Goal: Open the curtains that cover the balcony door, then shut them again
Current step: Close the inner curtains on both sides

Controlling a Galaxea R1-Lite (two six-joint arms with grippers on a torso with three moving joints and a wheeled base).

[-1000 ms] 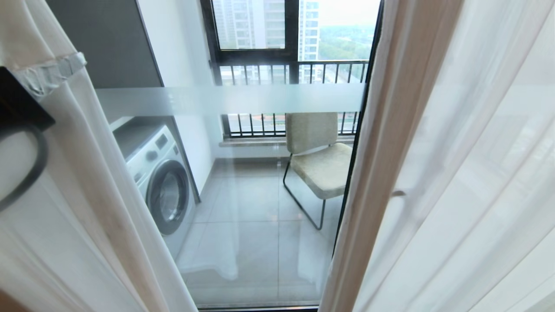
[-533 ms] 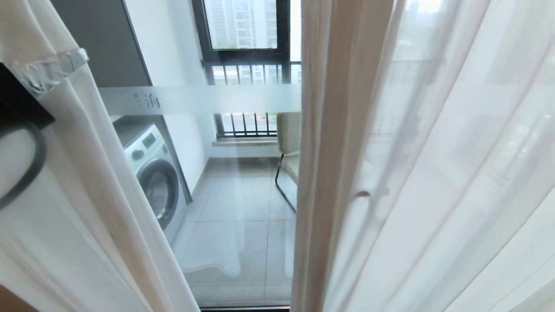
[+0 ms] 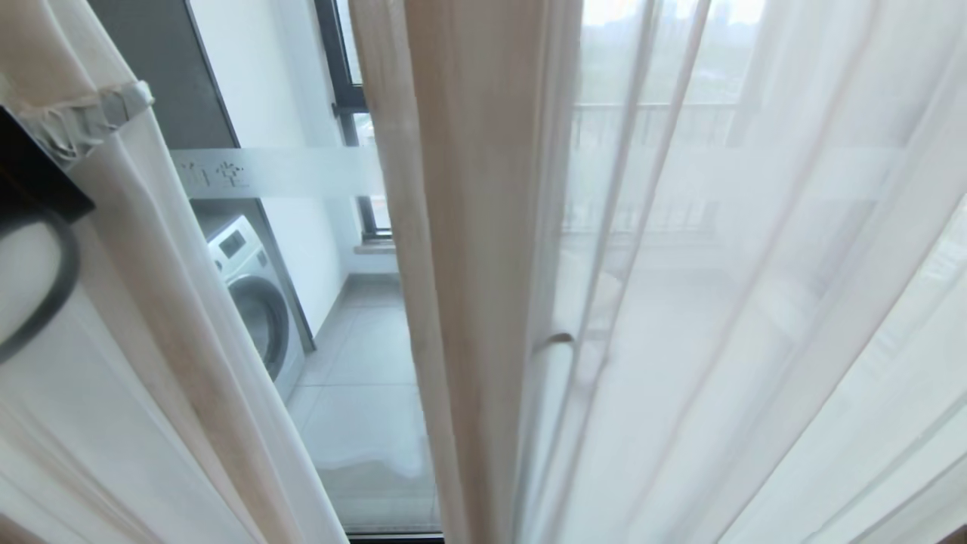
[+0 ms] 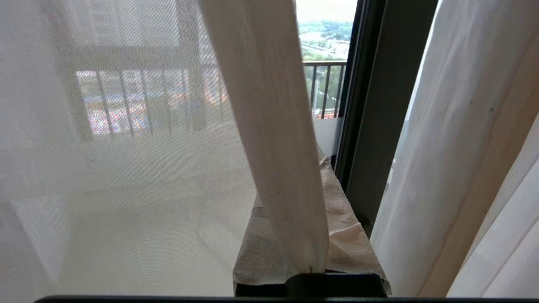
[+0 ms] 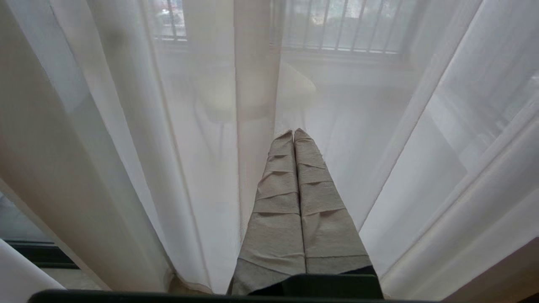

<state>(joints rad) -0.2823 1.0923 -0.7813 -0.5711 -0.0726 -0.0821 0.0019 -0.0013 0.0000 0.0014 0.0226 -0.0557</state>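
I have the left gripper (image 4: 311,252) clenched on the beige hem of the sheer curtain (image 3: 483,249), the ribbed strip running up from between its taped fingers (image 4: 345,227) in the left wrist view. Over the last second the other panel's edge has swept across the head view from the right side to just left of centre. The whole scene has slid too, so the base or torso is carrying the pull, not the arm alone. The chair that stood in plain sight is now only a pale shape behind the voile, and the bare strip of balcony door (image 3: 325,174) has narrowed to a slot between this panel on the left and the other sheer panel (image 3: 151,317) on the right, with the washing machine (image 3: 253,302) showing through it (a good sign for the closing half). I judge the closing well along, with a small gap left to shut. The right gripper (image 5: 294,134) hangs idle against the sheers, fingers pressed together on nothing.
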